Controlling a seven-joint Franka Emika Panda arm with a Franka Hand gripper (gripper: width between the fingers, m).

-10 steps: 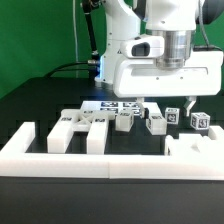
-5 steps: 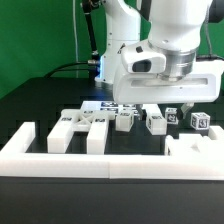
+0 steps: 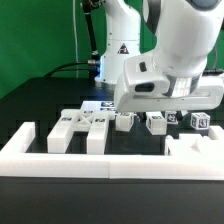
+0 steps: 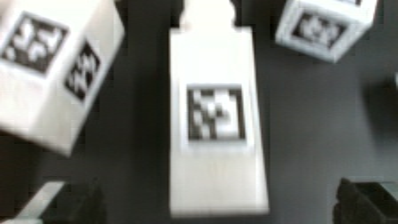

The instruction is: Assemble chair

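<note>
Chair parts lie loose in a row on the black table, just behind the white border wall. They are white, blocky plastic pieces, each bearing a small black-and-white square tag. In the wrist view one long bar lies flat with a tag at its middle, a similar-sized bar just beside it and a small block near one end. The gripper hangs over this bar with jaws spread wide, dark fingertips clear of its sides, holding nothing. The white arm leans over the row.
</note>
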